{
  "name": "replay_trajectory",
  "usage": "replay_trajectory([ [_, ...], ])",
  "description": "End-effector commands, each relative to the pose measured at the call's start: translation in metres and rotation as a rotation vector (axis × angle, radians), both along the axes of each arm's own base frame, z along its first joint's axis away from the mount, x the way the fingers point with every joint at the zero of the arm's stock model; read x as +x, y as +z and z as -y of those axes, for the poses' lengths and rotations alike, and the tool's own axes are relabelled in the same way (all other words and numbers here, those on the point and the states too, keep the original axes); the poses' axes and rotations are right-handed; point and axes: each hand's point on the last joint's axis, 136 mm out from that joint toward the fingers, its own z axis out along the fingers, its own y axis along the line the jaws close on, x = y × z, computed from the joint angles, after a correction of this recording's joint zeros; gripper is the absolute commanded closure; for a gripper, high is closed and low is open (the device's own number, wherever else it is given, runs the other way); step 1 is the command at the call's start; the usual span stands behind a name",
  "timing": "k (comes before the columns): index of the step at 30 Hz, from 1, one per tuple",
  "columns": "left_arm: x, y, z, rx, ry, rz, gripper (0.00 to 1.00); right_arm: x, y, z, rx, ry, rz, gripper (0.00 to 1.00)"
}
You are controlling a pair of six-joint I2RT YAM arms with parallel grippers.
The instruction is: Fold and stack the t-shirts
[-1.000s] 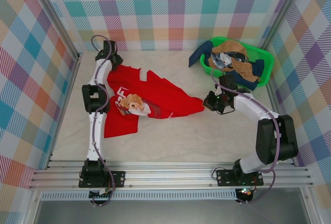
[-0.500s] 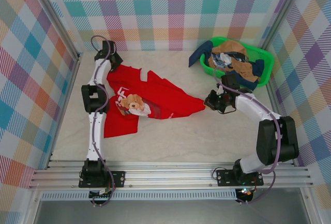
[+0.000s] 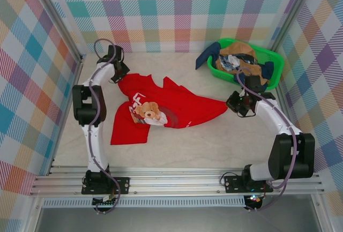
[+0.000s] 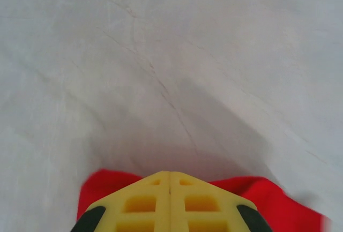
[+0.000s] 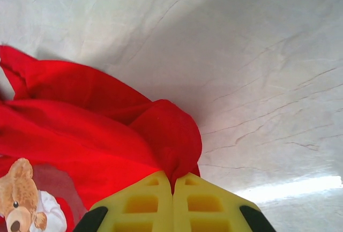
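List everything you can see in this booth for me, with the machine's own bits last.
red t-shirt: one, bright red with a teddy-bear print, left of centre on the table, pulled between both grippers
basket: one, green, far right of the table
navy shirt: one, dark blue, hanging over the basket's left rim
tan-brown shirt: one, heaped in the basket
white-patterned shirt: one, in the basket
table: one, off-white
walls: pastel plaid, on three sides
left arm, right arm: white and black, bases at the near edge
left gripper: yellow, shut on the red t-shirt's far-left corner
right gripper: yellow, shut on its right end
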Motion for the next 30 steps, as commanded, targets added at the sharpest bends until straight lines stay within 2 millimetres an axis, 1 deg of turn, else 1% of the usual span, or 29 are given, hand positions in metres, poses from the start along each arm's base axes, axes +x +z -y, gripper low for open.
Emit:
replay_trajectory([
  [1, 0.0, 0.081, 0.012, -0.02, 0.025, 0.2, 1.0, 0.003, 0.004, 0.003, -0.011, 0.004, 0.001, 1.0],
  [2, -0.003, 0.093, 0.012, -0.023, 0.027, 0.217, 1.0, 0.008, 0.01, 0.002, -0.009, 0.006, 0.017, 1.0],
  [5, -0.007, 0.134, 0.012, -0.029, 0.033, 0.292, 1.0, 0.03, 0.04, -0.002, 0.003, 0.028, 0.103, 1.0],
  [8, -0.01, 0.189, 0.007, -0.027, 0.044, 0.4, 1.0, 0.059, 0.087, -0.008, 0.032, 0.048, 0.232, 1.0],
  [11, -0.014, 0.248, 0.004, -0.044, 0.043, 0.52, 1.0, 0.085, 0.144, -0.013, 0.049, 0.064, 0.371, 1.0],
  [13, -0.02, 0.295, -0.001, -0.059, 0.046, 0.618, 1.0, 0.098, 0.188, -0.016, 0.06, 0.075, 0.472, 1.0],
  [14, -0.024, 0.316, -0.004, -0.061, 0.048, 0.662, 1.0, 0.102, 0.208, -0.017, 0.068, 0.082, 0.519, 1.0],
  [16, -0.039, 0.367, -0.013, -0.065, 0.06, 0.773, 1.0, 0.106, 0.253, -0.021, 0.09, 0.101, 0.623, 1.0],
  [19, -0.069, 0.438, -0.029, -0.068, 0.087, 0.94, 1.0, 0.1, 0.312, -0.028, 0.116, 0.139, 0.76, 1.0],
  [20, -0.081, 0.459, -0.035, -0.068, 0.099, 0.992, 1.0, 0.096, 0.327, -0.03, 0.122, 0.151, 0.796, 1.0],
  [22, -0.112, 0.502, -0.046, -0.063, 0.131, 1.102, 1.0, 0.082, 0.362, -0.033, 0.132, 0.182, 0.882, 1.0],
  [24, -0.143, 0.536, -0.057, -0.048, 0.168, 1.198, 1.0, 0.063, 0.391, -0.034, 0.132, 0.201, 0.968, 1.0],
  [26, -0.174, 0.565, -0.066, -0.039, 0.205, 1.29, 1.0, 0.041, 0.415, -0.033, 0.129, 0.206, 1.046, 1.0],
  [28, -0.202, 0.588, -0.074, -0.039, 0.237, 1.366, 1.0, 0.018, 0.436, -0.033, 0.129, 0.209, 1.114, 1.0],
  [29, -0.214, 0.598, -0.076, -0.044, 0.245, 1.395, 1.0, 0.006, 0.445, -0.033, 0.133, 0.213, 1.14, 1.0],
  [30, -0.221, 0.604, -0.078, -0.049, 0.251, 1.412, 1.0, -0.003, 0.453, -0.032, 0.136, 0.212, 1.161, 1.0],
])
